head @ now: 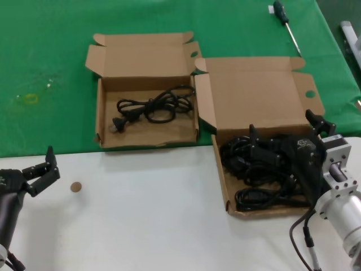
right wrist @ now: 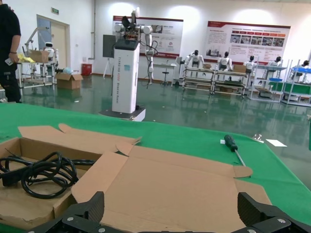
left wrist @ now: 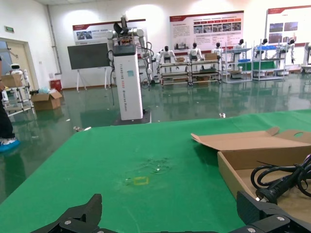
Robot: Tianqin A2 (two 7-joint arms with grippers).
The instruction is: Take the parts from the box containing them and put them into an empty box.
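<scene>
the right hand [head: 285, 138] hangs low over the larger box [head: 256, 116], its dark fingers [head: 255, 135] spread apart just above the heap of black cords [head: 256, 169] lying in the tray; nothing is gripped between them. that box's broad lid stands open beyond the hand, with a round hole in its corner flap. to the hand's left, touching the larger box at the lid corner, sits the smaller box [head: 146, 84], and in it lies one coiled black cord [head: 155, 107] with its plug toward the far side from the hand. well beyond the hand, on the green cloth [head: 45, 73], lies a screwdriver [head: 286, 25].

the left hand [head: 39, 169] hovers over the white tabletop [head: 141, 214], well apart from both boxes, fingers spread and holding nothing. a small brown disc [head: 75, 187] lies on the tabletop just to that hand's right, between it and the smaller box.
</scene>
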